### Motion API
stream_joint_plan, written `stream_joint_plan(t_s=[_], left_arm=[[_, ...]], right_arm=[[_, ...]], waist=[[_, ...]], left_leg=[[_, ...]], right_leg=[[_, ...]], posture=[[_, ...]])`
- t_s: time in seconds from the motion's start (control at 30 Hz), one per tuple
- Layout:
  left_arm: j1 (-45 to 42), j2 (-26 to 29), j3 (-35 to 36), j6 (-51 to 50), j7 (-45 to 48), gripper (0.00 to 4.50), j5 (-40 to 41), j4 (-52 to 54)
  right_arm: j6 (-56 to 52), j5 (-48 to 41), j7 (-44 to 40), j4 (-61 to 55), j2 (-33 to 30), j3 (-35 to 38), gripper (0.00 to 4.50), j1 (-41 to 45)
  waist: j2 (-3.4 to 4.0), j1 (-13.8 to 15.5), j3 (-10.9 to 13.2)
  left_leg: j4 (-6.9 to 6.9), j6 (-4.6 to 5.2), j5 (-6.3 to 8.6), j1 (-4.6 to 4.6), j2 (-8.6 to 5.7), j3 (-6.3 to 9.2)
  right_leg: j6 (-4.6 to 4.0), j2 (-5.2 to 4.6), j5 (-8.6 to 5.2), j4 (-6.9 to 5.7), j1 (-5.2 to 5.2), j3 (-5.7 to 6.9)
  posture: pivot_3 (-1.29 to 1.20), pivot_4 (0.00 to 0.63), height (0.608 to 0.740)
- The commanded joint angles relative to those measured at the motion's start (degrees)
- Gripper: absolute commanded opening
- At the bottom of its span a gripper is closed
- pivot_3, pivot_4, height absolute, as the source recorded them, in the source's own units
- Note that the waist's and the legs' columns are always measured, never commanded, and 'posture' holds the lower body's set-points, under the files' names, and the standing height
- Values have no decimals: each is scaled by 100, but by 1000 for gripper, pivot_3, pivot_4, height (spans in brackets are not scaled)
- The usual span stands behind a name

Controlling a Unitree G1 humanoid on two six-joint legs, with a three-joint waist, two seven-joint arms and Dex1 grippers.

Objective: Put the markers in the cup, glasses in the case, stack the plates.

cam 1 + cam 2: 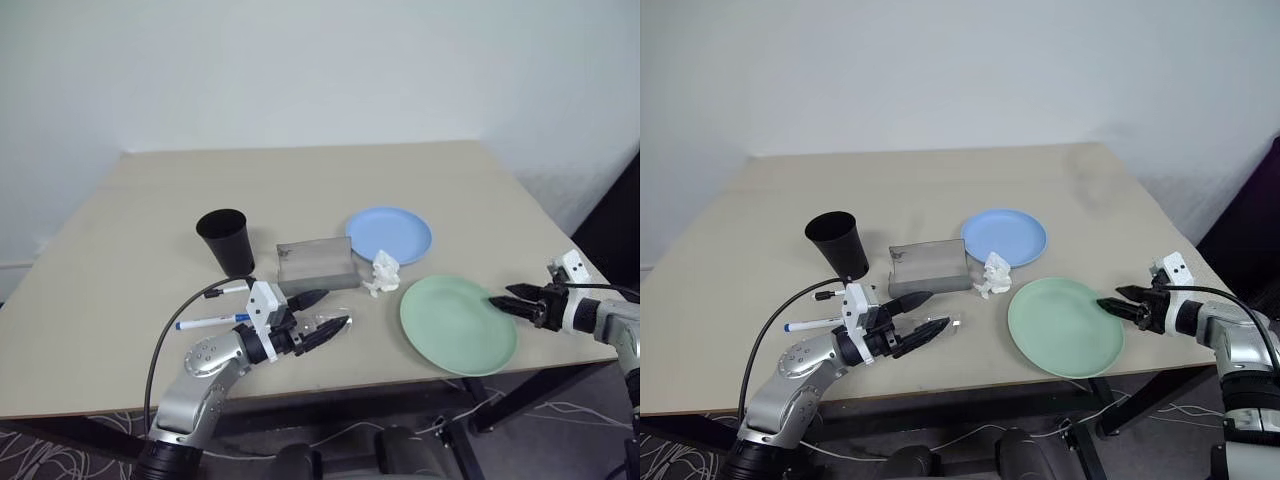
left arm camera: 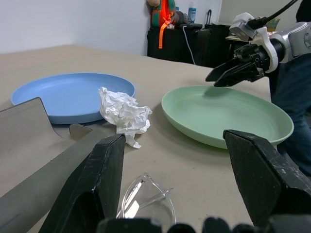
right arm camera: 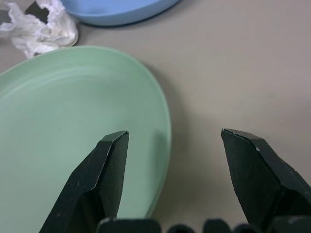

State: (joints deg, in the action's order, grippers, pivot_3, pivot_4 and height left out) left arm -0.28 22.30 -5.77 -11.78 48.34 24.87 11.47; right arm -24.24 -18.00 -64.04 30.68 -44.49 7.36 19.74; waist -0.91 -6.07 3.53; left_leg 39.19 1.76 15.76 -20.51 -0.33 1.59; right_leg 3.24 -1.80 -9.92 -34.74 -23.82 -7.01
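Note:
The black cup [image 1: 228, 240] stands upright at the left. In front of it lie two markers, one black-capped [image 1: 228, 289] and one blue-capped [image 1: 212, 322]. The grey case [image 1: 317, 264] sits mid-table, and the glasses [image 2: 146, 199] lie on the table just in front of it. My left gripper [image 1: 333, 308] hovers open just above the glasses, one finger on each side. The blue plate [image 1: 389, 234] is behind the mint green plate [image 1: 458, 323]. At the green plate's right rim [image 3: 160, 145], my right gripper [image 3: 175, 134] is open, with one finger over the plate and one outside.
A crumpled white tissue wad [image 1: 384, 273] lies between the case and the two plates. The green plate sits close to the table's front edge [image 1: 400, 375]. Cables lie on the floor below the table.

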Motion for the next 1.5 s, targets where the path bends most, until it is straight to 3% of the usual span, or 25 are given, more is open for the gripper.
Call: stream_joint_plan(t_s=[0.03,0.37,0.47,0.73,0.93,1.13,1.37,1.5], left_arm=[[-95,-9,-4,68,31,3400,3,153],[-16,-17,24,82,-23,3400,-48,171],[32,26,46,92,-26,3437,-74,179],[63,46,74,87,-30,3437,-95,204],[59,59,76,86,-25,3437,-105,186],[31,75,93,98,-7,3437,-115,145],[-42,50,74,102,-6,3437,-137,85],[-99,27,48,116,-4,3437,-161,27]], right_arm=[[-103,60,-123,-68,-161,-76,3297,198],[-357,112,-130,20,-108,-292,3297,377],[-369,176,-137,19,-84,-385,2664,376],[-341,246,-113,67,-28,-411,30,402],[-369,-17,-266,12,83,-202,30,538],[-818,-597,-281,-780,260,77,30,1033],[-1123,-331,854,-171,766,-22,30,2429],[-1152,5,2033,1332,1264,27,30,3606]], waist=[[0,0,0],[0,2,0],[0,2,0],[-1,1,0],[-3,-5,0],[9,-22,2],[15,-10,2],[16,-10,1]], left_leg=[[0,1,0,0,0,0],[-1,1,0,-1,0,0],[-1,1,0,-3,-1,0],[-1,1,0,-2,0,-1],[5,1,0,-2,0,-1],[3,1,-1,0,4,-4],[1,2,-1,-8,5,-6],[-5,2,-1,-18,0,-6]], right_leg=[[0,0,0,0,0,0],[0,0,0,0,-1,0],[0,0,0,1,-2,0],[0,0,0,0,-2,0],[1,-1,0,4,3,0],[1,0,0,-2,-4,1],[1,0,0,-2,-21,1],[1,-1,2,-1,-28,-2]], posture=[[0,0,737],[0,0,737],[0,0,737],[0,0,737],[0,0,737],[0,0,737],[0,0,737],[0,0,737]])
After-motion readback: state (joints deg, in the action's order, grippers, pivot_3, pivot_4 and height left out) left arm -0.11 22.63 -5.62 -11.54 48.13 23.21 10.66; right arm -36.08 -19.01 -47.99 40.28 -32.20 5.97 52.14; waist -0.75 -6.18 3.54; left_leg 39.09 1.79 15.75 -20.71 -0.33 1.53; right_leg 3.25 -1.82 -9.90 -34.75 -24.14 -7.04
